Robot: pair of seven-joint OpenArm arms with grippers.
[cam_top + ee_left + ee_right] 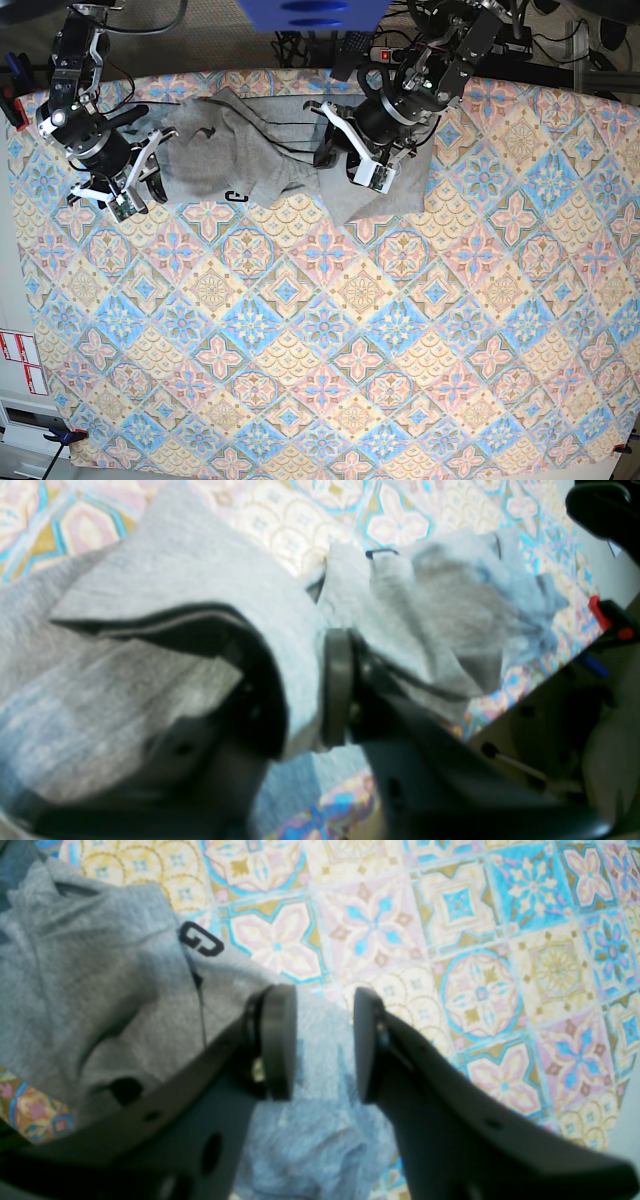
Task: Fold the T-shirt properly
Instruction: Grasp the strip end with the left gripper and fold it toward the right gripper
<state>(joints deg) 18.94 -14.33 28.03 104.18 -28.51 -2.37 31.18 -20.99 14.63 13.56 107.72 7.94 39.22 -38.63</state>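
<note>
Grey T-shirt (210, 580) draped between left pincer (300, 690) pads

A light heather-grey T-shirt (250, 150) lies crumpled and bunched near the far edge of the table, stretching from near the far-left corner toward the middle of that edge. Its cloth is heaped in thick folds and creases, not flat. Part of its black block lettering shows at a fold on the near side; a single letter, G, is readable in the right wrist view.
</note>
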